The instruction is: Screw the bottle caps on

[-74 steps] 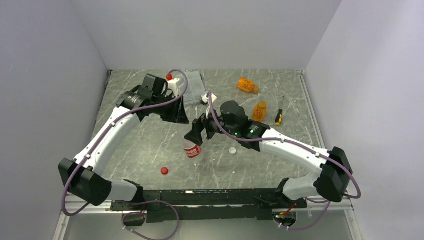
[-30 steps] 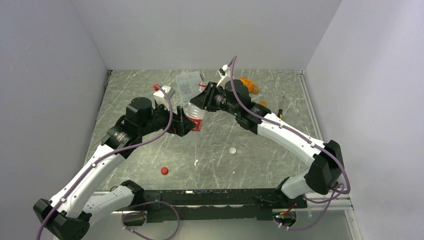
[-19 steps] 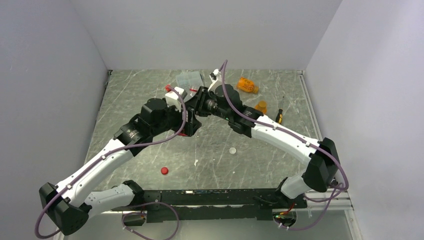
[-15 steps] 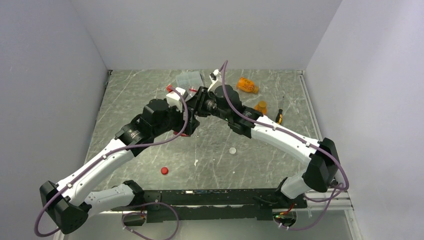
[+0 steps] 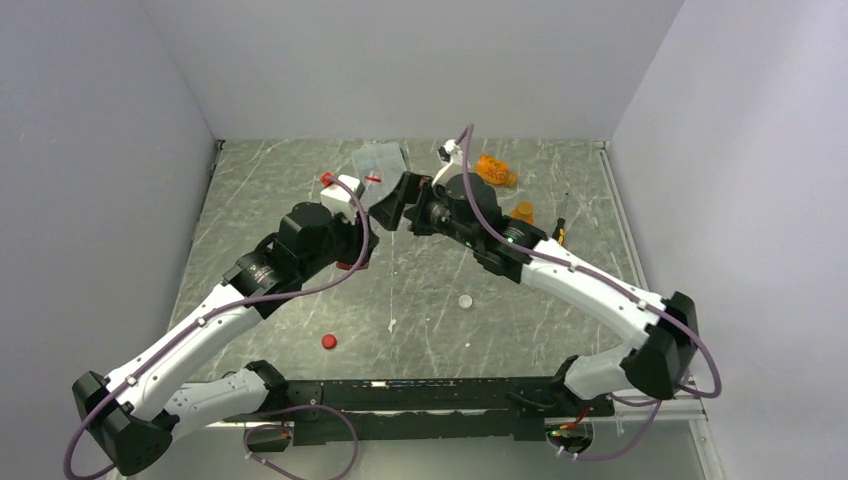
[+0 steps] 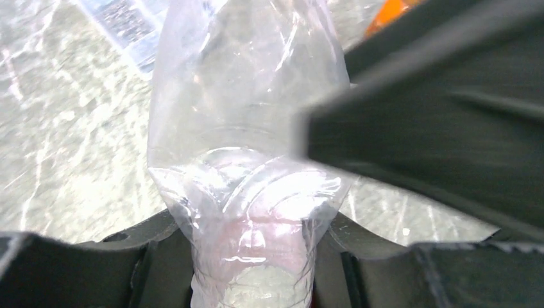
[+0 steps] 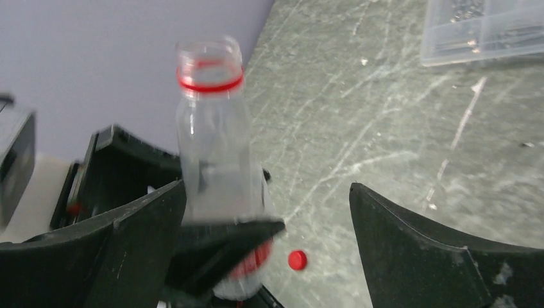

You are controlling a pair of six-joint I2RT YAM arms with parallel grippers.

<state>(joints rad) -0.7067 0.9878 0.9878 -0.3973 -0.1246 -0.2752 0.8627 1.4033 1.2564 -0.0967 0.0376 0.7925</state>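
Right wrist view: clear bottle [image 7: 215,160], uncapped.
Left gripper [image 5: 352,245] clamped on its lower body; right gripper [image 7: 268,187] spread wide near its neck.

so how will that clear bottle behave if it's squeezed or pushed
The clear bottle has thin, creased walls, so it likely dents under a squeeze. It looks empty and uncapped, so probably light and easy to tip.

Bright, even light; wrist views blurred, glare on the clear bottle [image 6: 247,160].
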